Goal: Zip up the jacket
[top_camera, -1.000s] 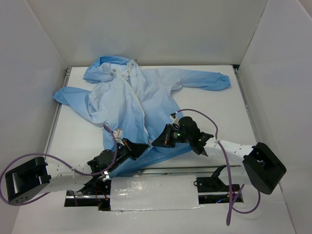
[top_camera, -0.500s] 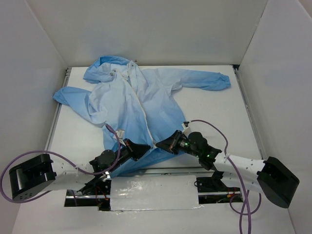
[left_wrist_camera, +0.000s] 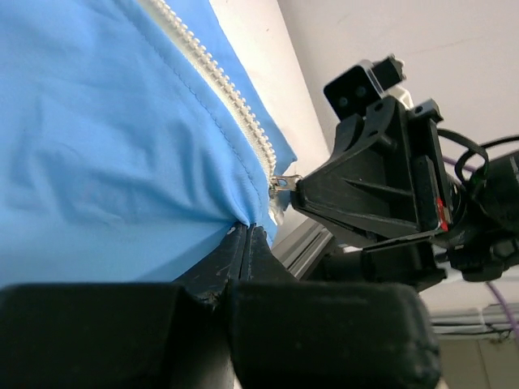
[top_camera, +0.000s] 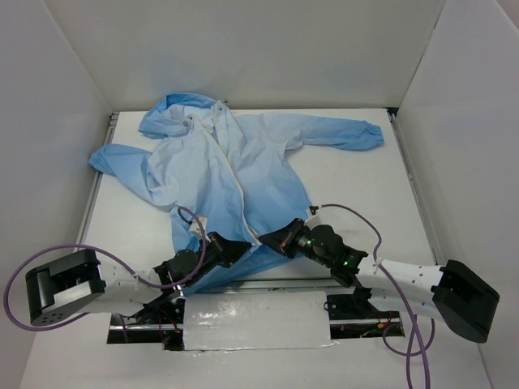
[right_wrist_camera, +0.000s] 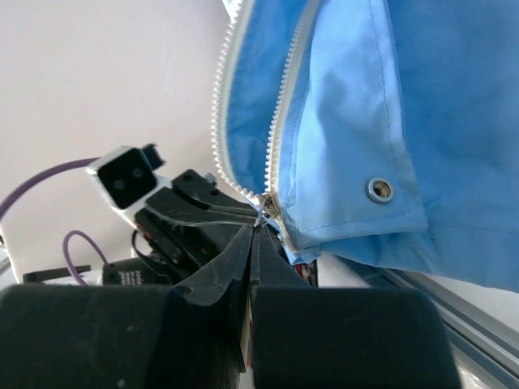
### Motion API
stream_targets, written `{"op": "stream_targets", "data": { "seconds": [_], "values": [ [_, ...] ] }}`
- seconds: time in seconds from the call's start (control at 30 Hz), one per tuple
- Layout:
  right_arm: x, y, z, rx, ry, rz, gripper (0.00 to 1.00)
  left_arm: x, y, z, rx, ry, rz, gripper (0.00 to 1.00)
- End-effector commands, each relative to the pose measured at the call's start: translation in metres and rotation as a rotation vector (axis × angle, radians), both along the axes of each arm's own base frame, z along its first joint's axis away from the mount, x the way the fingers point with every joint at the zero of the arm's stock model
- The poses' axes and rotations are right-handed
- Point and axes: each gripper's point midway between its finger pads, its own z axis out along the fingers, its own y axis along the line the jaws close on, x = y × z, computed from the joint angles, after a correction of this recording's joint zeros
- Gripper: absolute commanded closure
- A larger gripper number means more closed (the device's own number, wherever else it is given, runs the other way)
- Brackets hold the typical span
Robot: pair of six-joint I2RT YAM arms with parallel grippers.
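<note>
The light-blue jacket (top_camera: 235,170) lies spread on the white table, hood at the far left and hem at the near edge. Its white zipper (left_wrist_camera: 212,74) stands open up the front. My left gripper (top_camera: 240,246) is shut on the hem fabric just left of the zipper's foot (left_wrist_camera: 247,231). My right gripper (top_camera: 264,238) faces it tip to tip and is shut on the small metal zipper pull (right_wrist_camera: 262,214), which hangs from the slider (right_wrist_camera: 270,203) at the bottom of the teeth. The two sets of fingertips nearly touch.
White walls close in the table on three sides. An aluminium rail (top_camera: 276,284) and a white taped plate (top_camera: 255,320) run along the near edge below the hem. One sleeve (top_camera: 340,134) stretches to the far right. Purple cables (top_camera: 357,212) loop off both arms.
The right arm's elbow has swung down toward the near edge while its fingertips stayed at the zipper's foot. The left arm shifted slightly right. Both grippers stayed shut.
</note>
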Motion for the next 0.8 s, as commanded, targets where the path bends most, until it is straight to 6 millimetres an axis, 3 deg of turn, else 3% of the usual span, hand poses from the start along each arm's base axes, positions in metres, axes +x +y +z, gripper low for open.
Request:
{"op": "stream_targets", "data": {
  "seconds": [0.0,0.03,0.13,0.27,0.4,0.5,0.63,0.77],
  "values": [
    [0.036,-0.010,0.057,0.096,-0.120,-0.199,1.00,-0.014,0.020,-0.044,0.071,0.116,0.027,1.00],
    [0.036,-0.005,0.063,0.100,-0.128,-0.186,1.00,-0.012,0.019,-0.042,0.070,0.110,0.036,1.00],
    [0.030,0.005,0.048,0.094,-0.090,-0.138,1.00,-0.010,0.020,-0.045,0.102,0.116,0.052,1.00],
    [0.024,0.011,0.027,0.089,-0.049,-0.128,1.00,-0.006,0.014,-0.035,0.090,0.101,0.060,1.00],
    [0.032,0.012,0.028,0.073,-0.072,-0.158,1.00,-0.011,0.009,-0.040,0.120,0.093,0.030,1.00],
    [0.045,0.020,0.043,0.053,-0.113,-0.170,1.00,-0.014,0.015,-0.047,0.115,0.110,0.046,1.00],
    [0.056,0.040,0.080,0.101,-0.158,-0.121,1.00,-0.021,0.014,-0.050,0.139,0.089,0.007,1.00],
    [0.068,0.053,0.089,0.089,-0.160,-0.115,1.00,-0.029,0.009,-0.051,0.157,0.068,-0.029,1.00]
  ]
}}
